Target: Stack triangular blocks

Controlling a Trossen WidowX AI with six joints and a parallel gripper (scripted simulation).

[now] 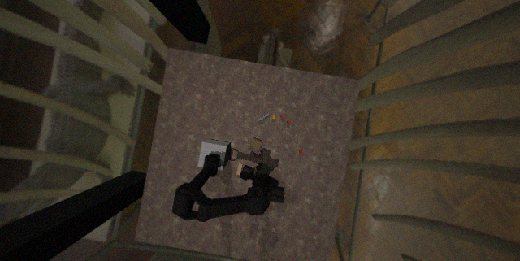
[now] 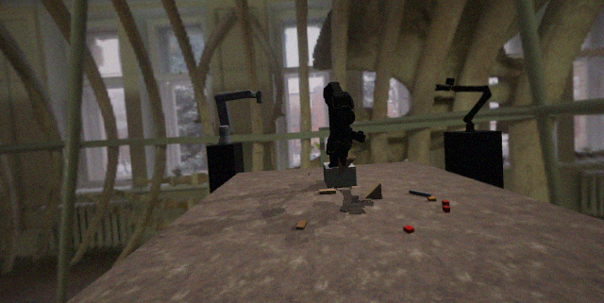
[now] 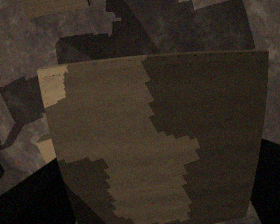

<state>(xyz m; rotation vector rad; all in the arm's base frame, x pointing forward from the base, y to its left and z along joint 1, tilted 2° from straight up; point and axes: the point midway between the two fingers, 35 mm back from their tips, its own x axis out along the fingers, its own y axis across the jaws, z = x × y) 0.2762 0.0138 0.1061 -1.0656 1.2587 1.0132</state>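
Observation:
My gripper is shut on a wooden triangular block, which is raised above the table. In the wrist view the block's broad face fills the middle, between dark fingers at the left and right edges. In the top view the arm hides most or all of it. The other triangular block stands on the table, apart from the gripper, its slope falling to the left in the exterior view. A wooden surface at the wrist view's upper left may be this block.
A small flat wooden piece lies beside the grey box under the arm's base. Another wooden piece lies farther forward. A dark stick, an orange piece and several red pieces lie beyond.

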